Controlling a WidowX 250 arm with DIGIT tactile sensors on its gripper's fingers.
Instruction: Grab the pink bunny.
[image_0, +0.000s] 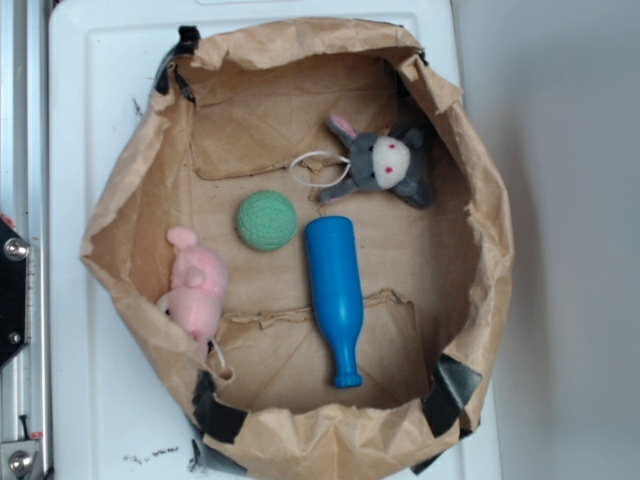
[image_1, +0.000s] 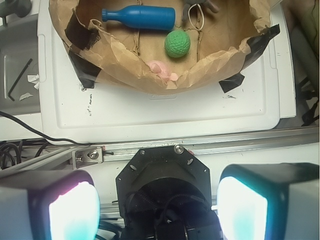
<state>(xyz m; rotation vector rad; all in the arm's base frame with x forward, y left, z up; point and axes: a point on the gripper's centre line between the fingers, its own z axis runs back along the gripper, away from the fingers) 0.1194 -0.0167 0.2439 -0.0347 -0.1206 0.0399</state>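
Pincer (image_1: 157, 200) pads sit wide apart at the bottom of the wrist view, glowing where light strikes them, with nothing between them; it is open and holds nothing, pulled back over the metal rail (image_1: 200, 145) and short of the white tray (image_1: 150, 110), presumably so the camera can take in the whole scene before any reach. Straight ahead of the pincer, past the tray's bare strip, stands the near wall of the brown paper bag (image_1: 125, 65), rolled down and taped with black tape (image_1: 82, 70) so it keeps a low open basin; just behind that wall, the nearest thing to the pincer, lies the pink bunny (image_0: 195, 290), tucked against the paper so that only a pale sliver shows from the wrist. Beyond it sits the green knitted ball (image_1: 177, 43); farther and to the left lies the blue bottle (image_1: 142, 17) on its side; farthest off rests the grey plush animal (image_0: 385, 160). Clearing the paper rim looks to be the awkward part.
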